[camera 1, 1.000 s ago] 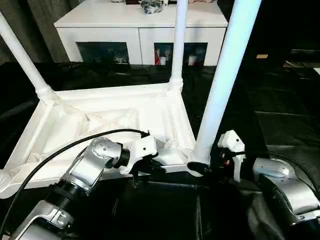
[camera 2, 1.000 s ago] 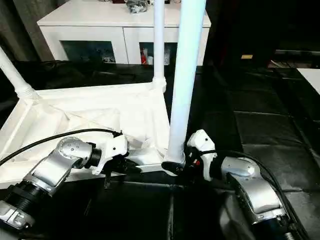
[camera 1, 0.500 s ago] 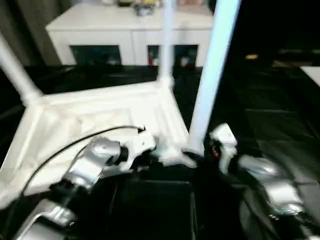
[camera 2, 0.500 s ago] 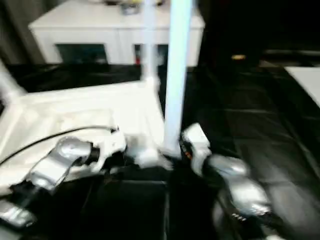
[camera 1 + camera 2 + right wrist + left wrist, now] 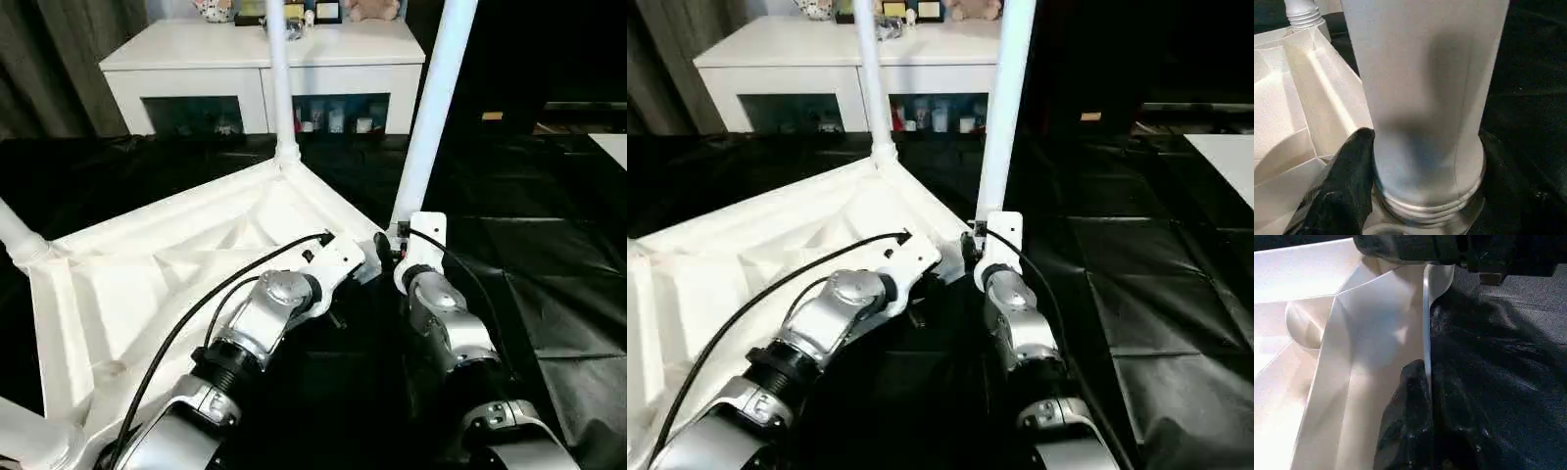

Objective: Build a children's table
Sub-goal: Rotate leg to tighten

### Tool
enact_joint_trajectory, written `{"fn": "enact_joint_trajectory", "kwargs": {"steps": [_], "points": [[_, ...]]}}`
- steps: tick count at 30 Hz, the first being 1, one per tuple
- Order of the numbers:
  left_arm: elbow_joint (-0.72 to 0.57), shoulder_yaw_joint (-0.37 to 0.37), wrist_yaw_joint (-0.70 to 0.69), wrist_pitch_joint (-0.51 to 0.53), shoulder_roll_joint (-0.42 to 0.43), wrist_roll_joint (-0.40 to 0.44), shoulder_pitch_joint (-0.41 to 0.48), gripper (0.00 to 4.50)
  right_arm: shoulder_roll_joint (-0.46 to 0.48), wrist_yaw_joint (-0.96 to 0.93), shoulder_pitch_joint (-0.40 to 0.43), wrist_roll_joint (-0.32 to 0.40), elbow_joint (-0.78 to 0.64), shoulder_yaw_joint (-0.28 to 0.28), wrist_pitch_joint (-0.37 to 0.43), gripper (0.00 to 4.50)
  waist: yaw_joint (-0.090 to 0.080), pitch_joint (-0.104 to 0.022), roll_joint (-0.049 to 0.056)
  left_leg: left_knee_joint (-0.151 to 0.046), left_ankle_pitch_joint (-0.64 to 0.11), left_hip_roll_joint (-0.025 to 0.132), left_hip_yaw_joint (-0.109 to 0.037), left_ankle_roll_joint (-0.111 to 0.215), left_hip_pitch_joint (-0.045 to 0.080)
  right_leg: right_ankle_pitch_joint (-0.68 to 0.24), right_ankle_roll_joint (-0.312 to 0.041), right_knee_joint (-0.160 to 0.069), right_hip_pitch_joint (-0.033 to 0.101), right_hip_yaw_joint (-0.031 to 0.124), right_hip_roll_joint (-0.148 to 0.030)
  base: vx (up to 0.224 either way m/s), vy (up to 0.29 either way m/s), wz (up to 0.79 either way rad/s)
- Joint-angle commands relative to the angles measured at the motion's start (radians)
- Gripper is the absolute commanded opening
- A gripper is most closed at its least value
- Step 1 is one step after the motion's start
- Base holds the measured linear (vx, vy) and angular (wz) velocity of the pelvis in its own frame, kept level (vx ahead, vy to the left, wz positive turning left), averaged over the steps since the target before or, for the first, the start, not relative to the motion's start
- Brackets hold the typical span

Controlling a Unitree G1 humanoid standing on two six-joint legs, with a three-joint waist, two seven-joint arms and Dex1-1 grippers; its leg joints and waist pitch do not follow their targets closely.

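Fingers of the left gripper [image 5: 1425, 431] pinch the upturned tabletop's [image 5: 147, 284] rim, while the right gripper [image 5: 1415, 205] grasps the near-corner leg [image 5: 431, 108] at its socket.

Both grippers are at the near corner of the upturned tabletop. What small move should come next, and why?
Probably twist the near leg further in with the right gripper: thread rings show above its socket, and the left gripper pinches the tabletop rim beside it.
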Motion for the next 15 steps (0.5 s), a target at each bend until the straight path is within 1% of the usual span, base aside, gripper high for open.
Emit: {"fn": "enact_joint_trajectory", "kwargs": {"steps": [1,3,4,5,6,7,8,9,10,11,12,13,14,15], "points": [[0.029,-0.027,-0.002,-0.038,-0.005,0.005,0.010,0.00,0.032,0.039,0.012,-0.008,-0.001,0.058,-0.008,3.59,0.000,-0.033,-0.020,-0.088,-0.266,0.040,-0.017,0.054,-0.010,-0.384,-0.157,-0.089,0.032,0.043,-0.059,0.000,0.000,0.00],[0.025,-0.022,-0.034,-0.052,0.023,0.006,0.016,0.00,0.001,0.034,0.025,-0.029,-0.022,0.053,-0.031,3.83,0.001,-0.033,-0.020,-0.088,-0.274,0.039,-0.017,0.053,-0.008,-0.410,-0.150,-0.093,0.030,0.044,-0.060,0.000,0.000,0.00],[0.021,-0.021,-0.041,-0.055,0.029,0.005,0.019,0.00,-0.007,0.037,0.027,-0.033,-0.029,0.053,-0.032,3.83,0.002,-0.033,-0.019,-0.089,-0.272,0.040,-0.017,0.054,-0.008,-0.411,-0.144,-0.093,0.029,0.044,-0.060,0.000,0.000,0.00],[-0.010,-0.019,-0.073,-0.042,0.053,-0.003,0.033,0.00,-0.032,0.070,0.045,-0.027,-0.075,0.053,-0.011,3.87,0.004,-0.033,-0.021,-0.089,-0.267,0.041,-0.017,0.056,-0.009,-0.403,-0.144,-0.092,0.031,0.044,-0.059,0.000,0.000,0.00],[-0.018,-0.020,-0.082,-0.040,0.059,-0.005,0.037,0.00,-0.040,0.080,0.050,-0.026,-0.088,0.054,-0.004,4.01,0.005,-0.033,-0.022,-0.090,-0.260,0.041,-0.017,0.059,-0.010,-0.396,-0.144,-0.091,0.033,0.045,-0.060,0.000,0.000,0.00],[-0.030,-0.022,-0.093,-0.042,0.068,-0.006,0.043,0.00,-0.049,0.092,0.057,-0.027,-0.105,0.056,0.005,4.15,0.006,-0.036,-0.019,-0.090,-0.238,0.043,-0.018,0.063,-0.013,-0.365,-0.149,-0.087,0.036,0.045,-0.060,0.000,0.000,0.00],[-0.051,-0.029,-0.130,-0.059,0.089,-0.013,0.053,0.00,-0.073,0.131,0.073,-0.035,-0.140,0.071,0.017,4.24,0.007,-0.037,-0.018,-0.088,-0.212,0.043,-0.015,0.070,-0.013,-0.326,-0.163,-0.084,0.034,0.046,-0.059,0.000,0.000,0.00],[-0.071,-0.031,-0.152,-0.048,0.107,-0.018,0.063,0.00,-0.099,0.174,0.090,-0.038,-0.179,0.084,0.026,4.27,0.010,-0.038,-0.017,-0.087,-0.205,0.044,-0.015,0.074,-0.011,-0.311,-0.169,-0.084,0.034,0.046,-0.059,0.000,0.000,0.00],[-0.103,-0.044,-0.221,-0.074,0.146,-0.031,0.079,0.00,-0.146,0.273,0.122,-0.019,-0.250,0.106,0.046,4.27,0.012,-0.040,-0.019,-0.084,-0.174,0.045,-0.014,0.084,-0.014,-0.259,-0.184,-0.076,0.038,0.048,-0.059,0.000,0.000,0.00],[-0.148,-0.054,-0.307,-0.086,0.201,-0.051,0.103,0.00,-0.224,0.422,0.171,0.015,-0.351,0.143,0.064,4.27,0.016,-0.041,-0.016,-0.081,-0.148,0.046,-0.013,0.104,-0.016,-0.216,-0.190,-0.072,0.041,0.049,-0.059,0.000,0.000,0.00],[-0.164,-0.061,-0.348,-0.105,0.225,-0.060,0.113,0.00,-0.257,0.482,0.191,0.029,-0.390,0.157,0.066,4.27,0.019,-0.040,-0.016,-0.081,-0.144,0.046,-0.015,0.119,-0.017,-0.198,-0.192,-0.070,0.046,0.047,-0.057,0.000,0.000,0.00],[-0.174,-0.065,-0.375,-0.119,0.239,-0.066,0.118,0.00,-0.278,0.519,0.204,0.039,-0.415,0.166,0.067,4.27,0.022,-0.042,-0.014,-0.079,-0.121,0.054,-0.015,0.134,-0.018,-0.150,-0.198,-0.063,0.045,0.050,-0.059,0.054,-0.008,0.00],[-0.194,-0.075,-0.443,-0.163,0.268,-0.088,0.131,0.00,-0.316,0.582,0.227,0.059,-0.453,0.181,0.069,4.27,0.021,-0.043,-0.009,-0.077,-0.121,0.049,-0.013,0.140,-0.016,-0.130,-0.221,-0.060,0.042,0.047,-0.056,0.054,-0.008,0.00],[-0.215,-0.079,-0.495,-0.172,0.288,-0.110,0.144,0.00,-0.348,0.632,0.245,0.072,-0.481,0.192,0.065,4.27,0.025,-0.042,-0.010,-0.079,-0.122,0.051,-0.014,0.138,-0.017,-0.129,-0.220,-0.061,0.045,0.047,-0.057,0.000,0.000,0.00]]}}
